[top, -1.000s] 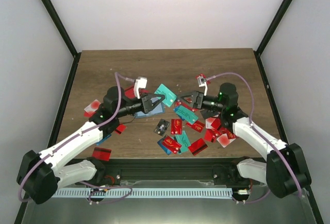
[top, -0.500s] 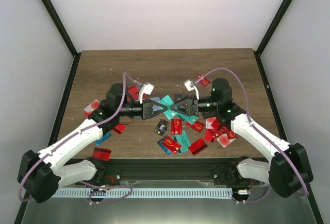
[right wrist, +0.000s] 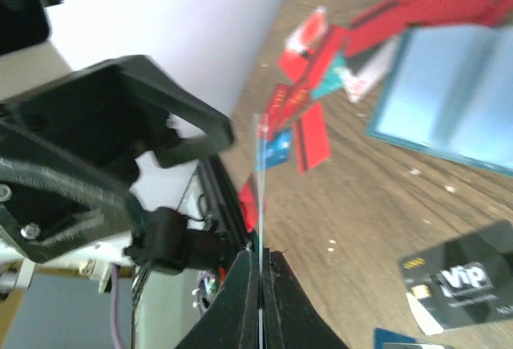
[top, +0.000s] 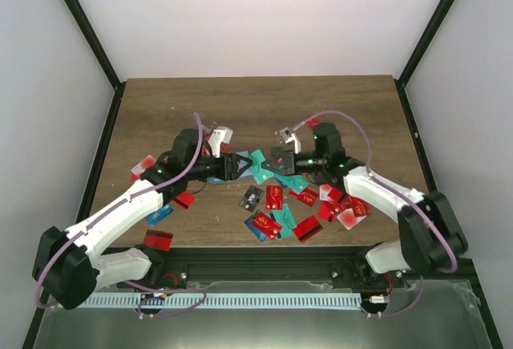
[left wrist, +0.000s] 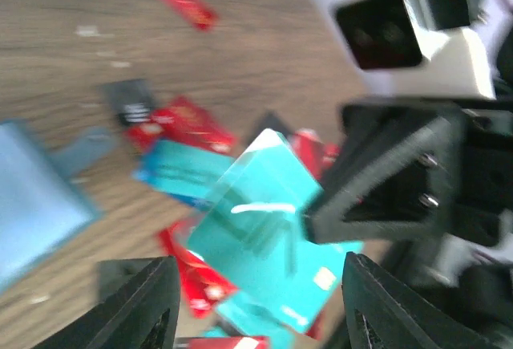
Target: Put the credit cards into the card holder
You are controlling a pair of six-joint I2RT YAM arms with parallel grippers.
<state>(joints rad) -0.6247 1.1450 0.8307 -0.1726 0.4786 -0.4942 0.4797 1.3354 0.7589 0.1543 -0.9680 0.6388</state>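
Right side: my right gripper point(right wrist: 259, 265) is clamped on a teal card point(left wrist: 256, 237), which shows edge-on between the closed fingers, lifted above the middle of the table point(top: 240, 100).
Left side: my left gripper point(top: 240, 164) faces it nose to nose with its fingers apart. The card's free end is between or just ahead of them (I cannot tell whether either finger touches it).
Holder: the card holder point(right wrist: 453, 96) lies flat on the wood just left of the middle, beneath my left wrist, held by nothing and mostly hidden from above.
Others: the loose cards point(top: 276, 204) are scattered from the middle toward the near edge and right, with a few near the left edge.
Step, as I judge it: passing the card across.
Risk one: if the right lets go before the left closes, the card drops into the scatter.
Risk two: a thin, slick card pinched near a corner may pivot.
Risk three: the soft, unheld holder may slide instead of taking the card.
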